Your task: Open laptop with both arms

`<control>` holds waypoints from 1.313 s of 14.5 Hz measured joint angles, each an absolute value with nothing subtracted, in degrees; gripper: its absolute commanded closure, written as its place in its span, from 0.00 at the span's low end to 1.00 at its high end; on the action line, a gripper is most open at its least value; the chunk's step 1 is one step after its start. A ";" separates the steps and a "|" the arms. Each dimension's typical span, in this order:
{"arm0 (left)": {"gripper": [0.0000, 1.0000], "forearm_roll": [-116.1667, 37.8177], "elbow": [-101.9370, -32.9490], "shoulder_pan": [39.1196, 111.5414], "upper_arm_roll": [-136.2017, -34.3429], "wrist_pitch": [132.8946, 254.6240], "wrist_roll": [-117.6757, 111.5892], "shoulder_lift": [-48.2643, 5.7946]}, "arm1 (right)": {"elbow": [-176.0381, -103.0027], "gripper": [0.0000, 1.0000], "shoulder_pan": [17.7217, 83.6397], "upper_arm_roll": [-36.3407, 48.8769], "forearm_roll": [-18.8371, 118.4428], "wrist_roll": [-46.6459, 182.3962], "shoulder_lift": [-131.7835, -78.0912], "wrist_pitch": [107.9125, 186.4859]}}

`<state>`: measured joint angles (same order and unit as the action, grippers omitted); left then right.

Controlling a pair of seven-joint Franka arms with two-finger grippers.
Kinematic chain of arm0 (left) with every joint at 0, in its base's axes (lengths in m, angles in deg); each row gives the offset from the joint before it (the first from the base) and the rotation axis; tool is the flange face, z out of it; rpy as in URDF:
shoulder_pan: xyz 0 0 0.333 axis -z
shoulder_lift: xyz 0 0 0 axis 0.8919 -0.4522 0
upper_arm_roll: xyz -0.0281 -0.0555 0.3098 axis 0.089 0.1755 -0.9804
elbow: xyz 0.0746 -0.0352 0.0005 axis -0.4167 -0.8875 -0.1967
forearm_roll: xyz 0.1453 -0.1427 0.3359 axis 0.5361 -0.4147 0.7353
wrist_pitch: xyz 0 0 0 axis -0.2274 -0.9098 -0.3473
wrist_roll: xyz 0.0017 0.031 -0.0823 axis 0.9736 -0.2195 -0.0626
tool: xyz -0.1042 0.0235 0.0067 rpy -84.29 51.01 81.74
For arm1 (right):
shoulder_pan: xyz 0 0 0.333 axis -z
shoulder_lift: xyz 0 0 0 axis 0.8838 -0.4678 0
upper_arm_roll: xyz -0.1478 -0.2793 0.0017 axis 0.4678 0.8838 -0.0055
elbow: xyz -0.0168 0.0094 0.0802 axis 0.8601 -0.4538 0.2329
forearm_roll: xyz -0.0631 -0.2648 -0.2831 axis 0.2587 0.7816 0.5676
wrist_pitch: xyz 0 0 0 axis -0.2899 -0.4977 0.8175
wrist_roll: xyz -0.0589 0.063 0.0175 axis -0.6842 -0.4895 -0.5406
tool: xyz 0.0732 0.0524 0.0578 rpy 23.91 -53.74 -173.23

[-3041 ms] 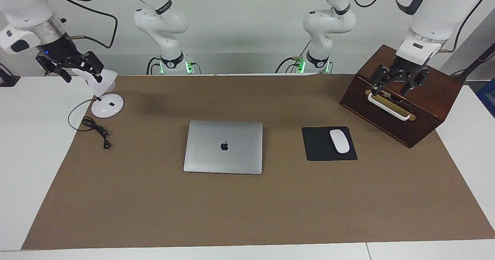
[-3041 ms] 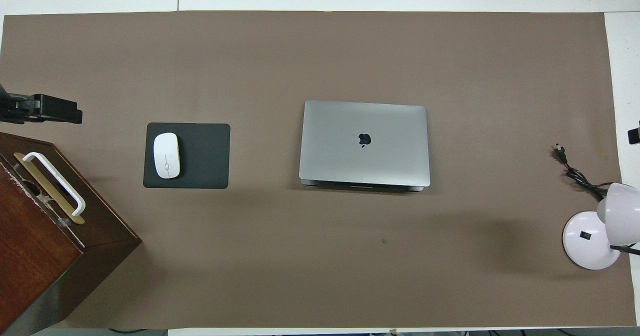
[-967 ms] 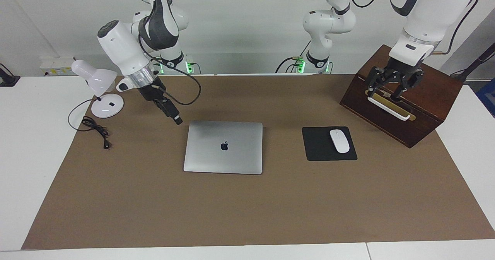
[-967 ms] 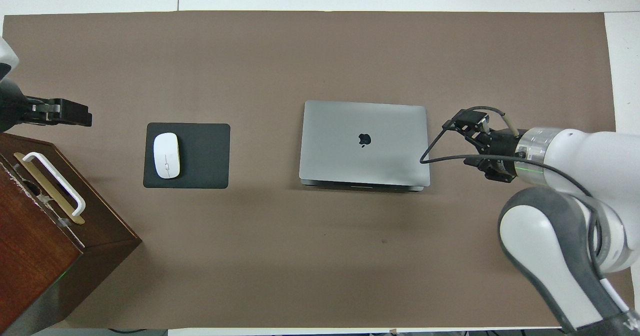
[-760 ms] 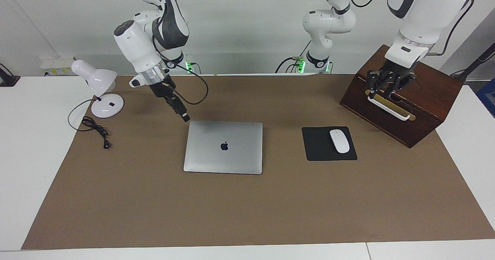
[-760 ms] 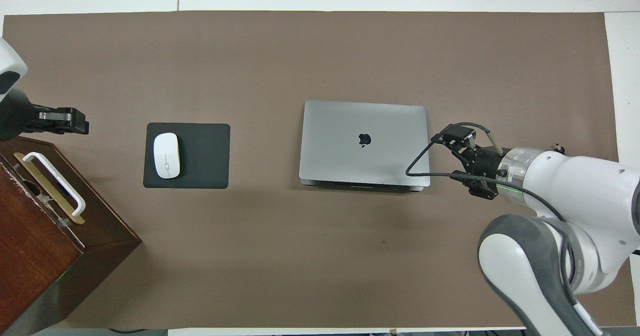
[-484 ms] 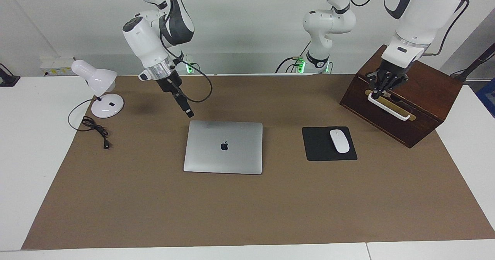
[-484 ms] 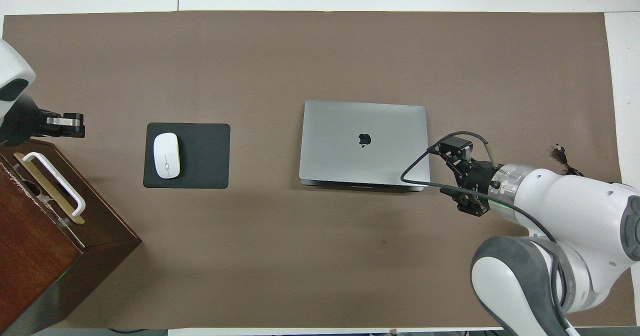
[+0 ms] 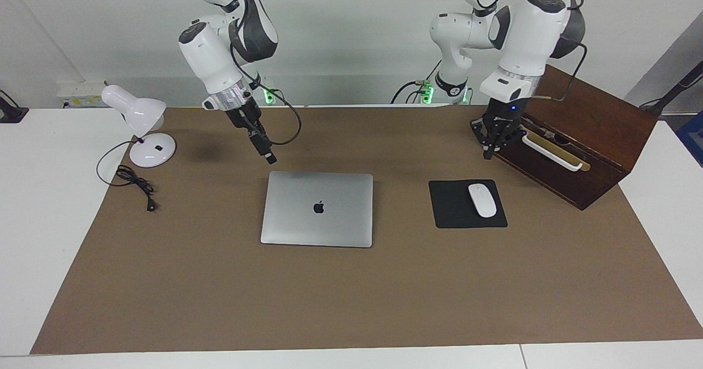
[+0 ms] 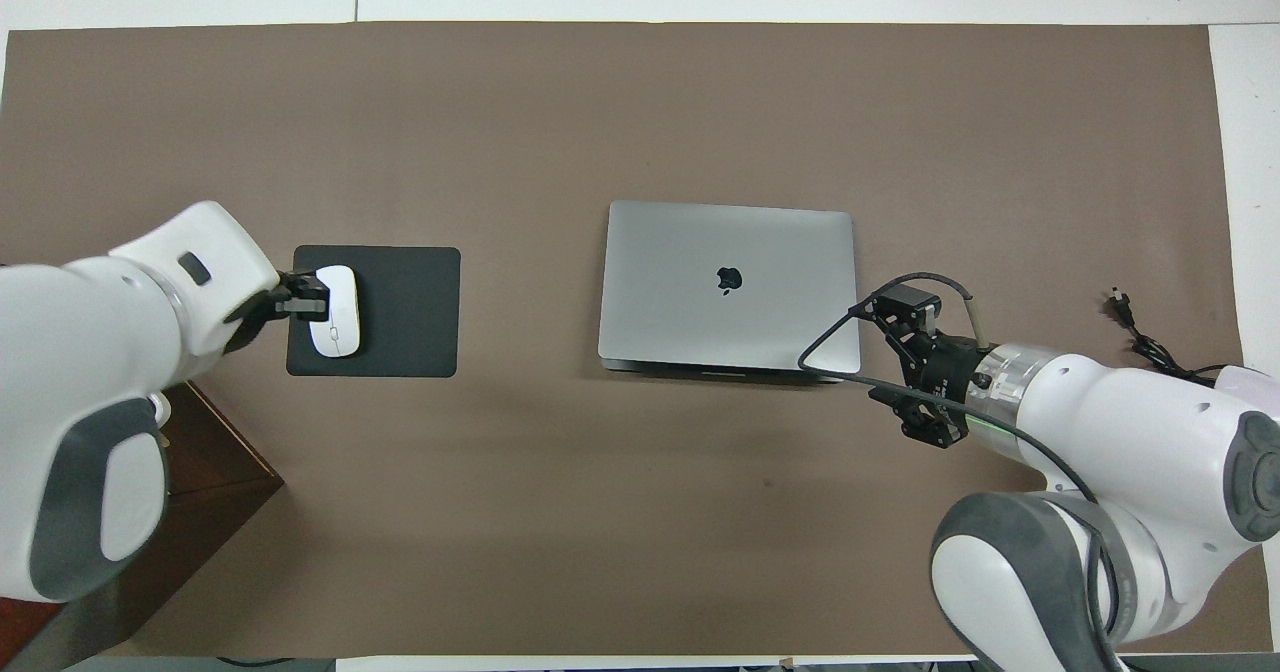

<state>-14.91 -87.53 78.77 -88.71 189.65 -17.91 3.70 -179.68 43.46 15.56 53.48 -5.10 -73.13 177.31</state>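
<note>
The laptop [image 9: 318, 208] [image 10: 728, 287] lies closed and flat in the middle of the brown mat, its lid logo facing up. My right gripper [image 9: 269, 158] [image 10: 905, 305] is open and empty. It hangs well above the mat beside the laptop's corner at the right arm's end, not touching it. My left gripper [image 9: 488, 150] [image 10: 298, 304] is shut and empty, pointing down over the mat beside the wooden box. From overhead it covers the mouse pad's edge by the mouse.
A white mouse [image 9: 482, 200] rests on a black mouse pad [image 9: 456, 215] toward the left arm's end. A wooden box [image 9: 596, 138] with a white handle stands nearer to the robots. A white desk lamp [image 9: 144, 127] and its cord [image 9: 134, 185] sit at the right arm's end.
My left arm has swung from above the box's handle to the mat beside the mouse pad, and its gripper has shut. My right gripper has crept along toward the laptop's corner.
</note>
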 measured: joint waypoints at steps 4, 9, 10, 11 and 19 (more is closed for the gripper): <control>1.00 -14.92 -99.37 83.42 -88.68 204.38 -17.89 8.93 | -180.75 0.00 39.86 15.47 53.48 -7.24 -75.17 182.87; 1.00 -14.92 -109.22 88.74 -88.69 220.20 -17.87 10.30 | -180.79 0.00 38.46 15.45 53.48 -8.25 -77.32 186.57; 1.00 -14.92 -110.97 89.67 -88.71 223.64 -17.87 10.24 | -180.80 0.00 38.43 15.45 53.48 -8.26 -77.49 187.37; 1.00 -14.92 -112.74 90.55 -88.70 227.13 -17.87 9.98 | -180.85 0.00 38.18 15.46 53.48 -8.37 -77.94 188.58; 1.00 -14.92 -117.05 96.90 -88.71 252.97 -17.87 -4.63 | -180.87 0.00 34.96 15.42 52.30 -10.65 -83.71 194.82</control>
<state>-14.92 -117.05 96.90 -88.71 252.97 -17.87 -4.63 -180.87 34.96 15.42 52.30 -10.65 -83.71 194.82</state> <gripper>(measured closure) 0.991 0.000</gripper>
